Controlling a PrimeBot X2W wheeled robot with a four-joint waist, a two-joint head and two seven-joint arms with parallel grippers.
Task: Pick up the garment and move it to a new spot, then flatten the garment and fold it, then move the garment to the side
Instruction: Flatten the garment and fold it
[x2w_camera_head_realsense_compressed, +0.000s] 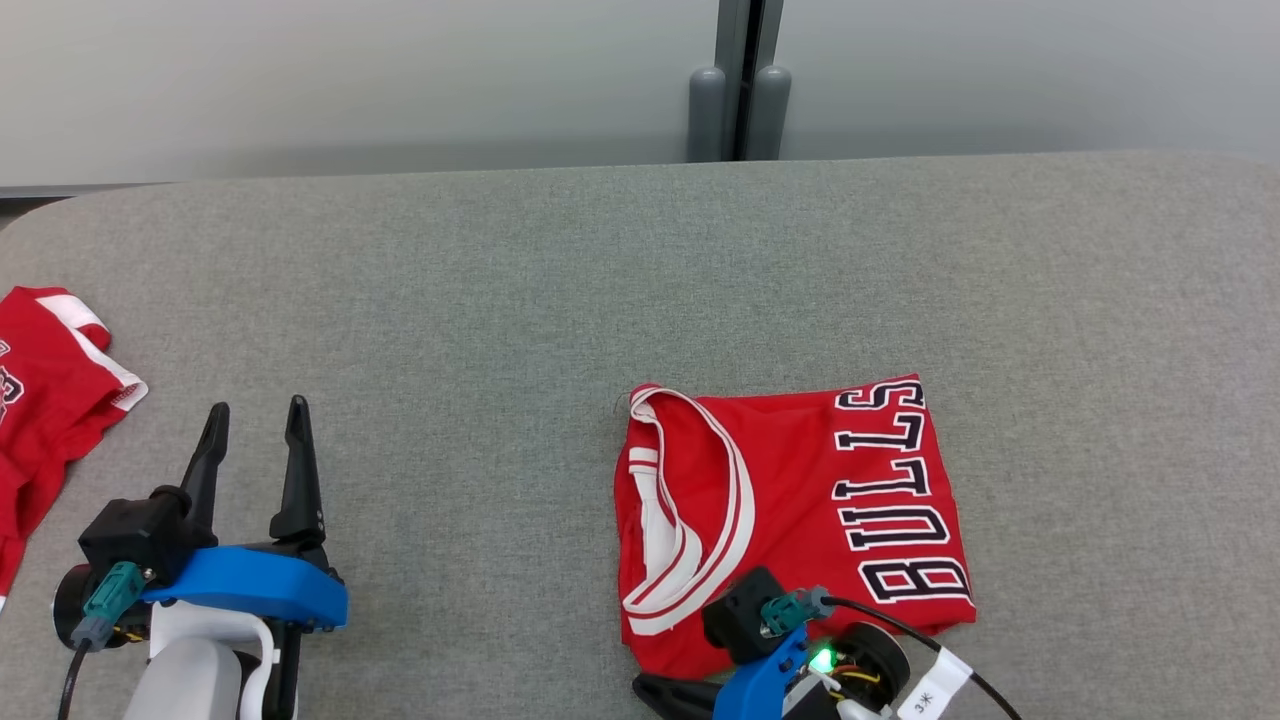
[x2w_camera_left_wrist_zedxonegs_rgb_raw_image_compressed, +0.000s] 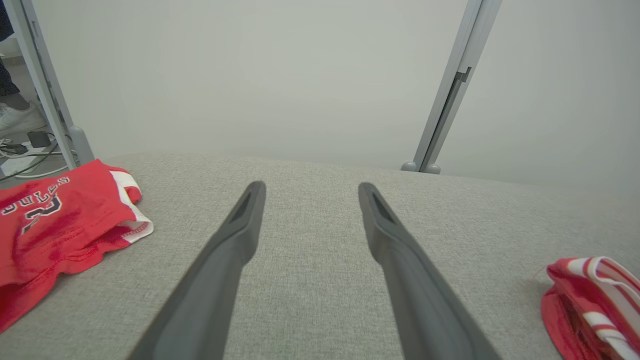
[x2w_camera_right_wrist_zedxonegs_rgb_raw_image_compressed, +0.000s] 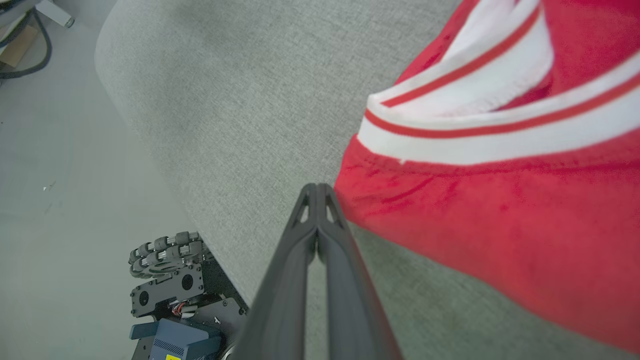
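Observation:
The garment (x2w_camera_head_realsense_compressed: 800, 500) is a red jersey with white trim and "BULLS" lettering, lying folded flat on the grey padded table (x2w_camera_head_realsense_compressed: 500, 280), right of centre. My right gripper (x2w_camera_head_realsense_compressed: 645, 688) lies at the table's front edge, just off the jersey's near left corner, fingers pointing left. In the right wrist view the right gripper (x2w_camera_right_wrist_zedxonegs_rgb_raw_image_compressed: 316, 188) is shut with its tips together beside the garment's (x2w_camera_right_wrist_zedxonegs_rgb_raw_image_compressed: 500, 225) red hem and nothing between them. My left gripper (x2w_camera_head_realsense_compressed: 256, 408) hovers open over bare table at the lower left. The left wrist view shows the left gripper (x2w_camera_left_wrist_zedxonegs_rgb_raw_image_compressed: 310, 187) holding nothing, with the garment (x2w_camera_left_wrist_zedxonegs_rgb_raw_image_compressed: 595, 300) to its far right.
A second red jersey (x2w_camera_head_realsense_compressed: 50, 400) lies crumpled at the table's left edge, left of my left gripper, and shows again (x2w_camera_left_wrist_zedxonegs_rgb_raw_image_compressed: 55, 220) in the left wrist view. A pale wall with a grey post (x2w_camera_head_realsense_compressed: 740, 100) stands behind the table. The robot's wheeled base (x2w_camera_right_wrist_zedxonegs_rgb_raw_image_compressed: 165, 255) sits below the near edge.

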